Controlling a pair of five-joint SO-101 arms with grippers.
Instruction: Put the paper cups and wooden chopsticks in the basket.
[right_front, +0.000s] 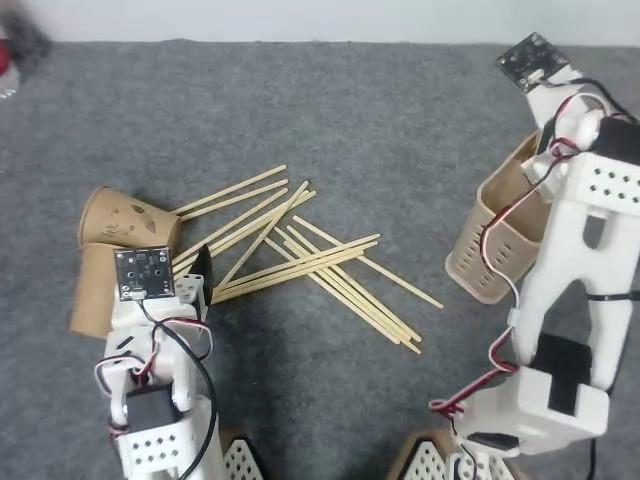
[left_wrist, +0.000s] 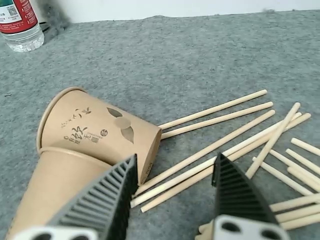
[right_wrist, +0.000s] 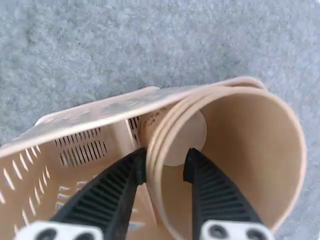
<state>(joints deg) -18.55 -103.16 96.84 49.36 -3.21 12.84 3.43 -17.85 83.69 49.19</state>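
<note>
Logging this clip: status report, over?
Left gripper open above chopsticks, beside two lying cups. Right gripper shut on stacked cups at basket. Chopsticks piled crosswise.

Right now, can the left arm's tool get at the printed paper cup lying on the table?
Probably yes: the left tool hangs open right beside the printed cup, with only chopsticks underneath and nothing between.

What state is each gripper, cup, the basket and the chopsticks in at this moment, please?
Held cup: tilted, gripped at its rim.
Basket: contains the held cup.
Printed cup: lying on its side.
Plain cup: lying on its side, touching the printed cup.
Chopsticks: loose, scattered, crossing one another.
Left gripper: open, holding nothing.
Right gripper: shut on the held cup.
</note>
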